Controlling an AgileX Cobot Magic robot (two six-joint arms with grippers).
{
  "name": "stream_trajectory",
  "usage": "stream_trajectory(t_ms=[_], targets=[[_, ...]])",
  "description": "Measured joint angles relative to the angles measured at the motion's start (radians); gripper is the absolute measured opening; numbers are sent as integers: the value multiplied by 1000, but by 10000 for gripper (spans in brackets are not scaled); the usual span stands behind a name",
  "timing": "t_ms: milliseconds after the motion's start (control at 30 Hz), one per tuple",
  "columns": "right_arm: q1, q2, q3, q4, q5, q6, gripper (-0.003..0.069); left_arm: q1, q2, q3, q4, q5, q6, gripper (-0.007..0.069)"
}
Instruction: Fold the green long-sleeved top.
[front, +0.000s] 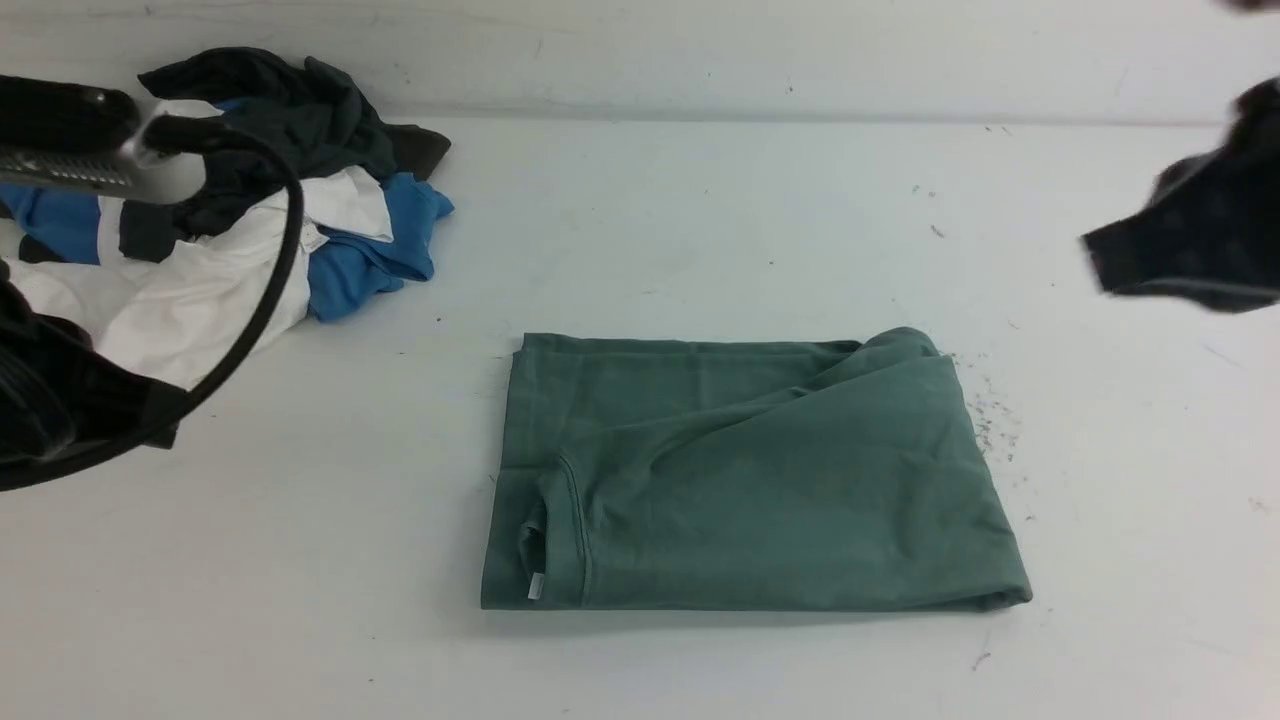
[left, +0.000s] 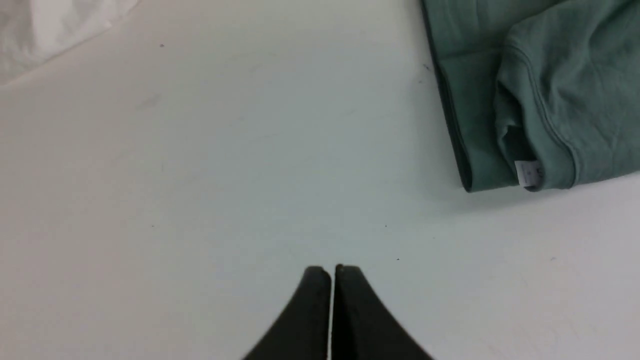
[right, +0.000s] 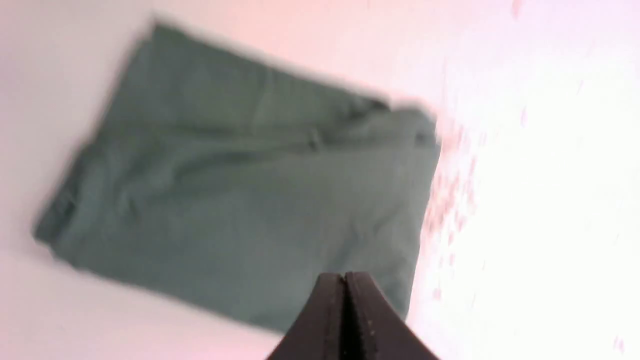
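The green long-sleeved top (front: 750, 480) lies folded into a flat rectangle in the middle of the white table (front: 700, 220). Its collar and white neck label (front: 536, 588) are at the near left corner, and the chest logo is hidden. My left gripper (left: 332, 270) is shut and empty, above bare table to the left of the top (left: 550, 90), where the label (left: 527, 173) also shows. My right gripper (right: 345, 275) is shut and empty, raised near the top's (right: 240, 200) right side. In the front view only the left arm (front: 60, 140) and the blurred right arm (front: 1200, 240) show.
A pile of dark grey, white and blue garments (front: 250, 200) lies at the far left of the table; its white cloth (left: 50, 25) shows in the left wrist view. Small lint specks (front: 990, 420) lie just right of the top.
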Motion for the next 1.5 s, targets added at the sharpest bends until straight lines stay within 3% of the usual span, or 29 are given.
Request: stream_trajectory(t_ms=[133,233,433,700,1133,1500], targets=[[0,-206,112,-20,-127,2,-15,0,-44,19,-6,0,-1,-4],[0,-453,299,-48,-317,24,-15,0,-85,65,-20,-2,-2,-4],[-1,-864,657,-174,-623,198,-15,0,-127,157,-63,-17,-2,-4],[-3,-1042,858,-333,-670,341,-15,0,-138,187,-92,-42,-2,-4],[-4,-1042,869,-384,-731,345,-15,0,-348,271,-95,-72,9,-4],[-4,-1042,871,-384,-731,345,-15,1,-653,489,-101,-243,9,-4]])
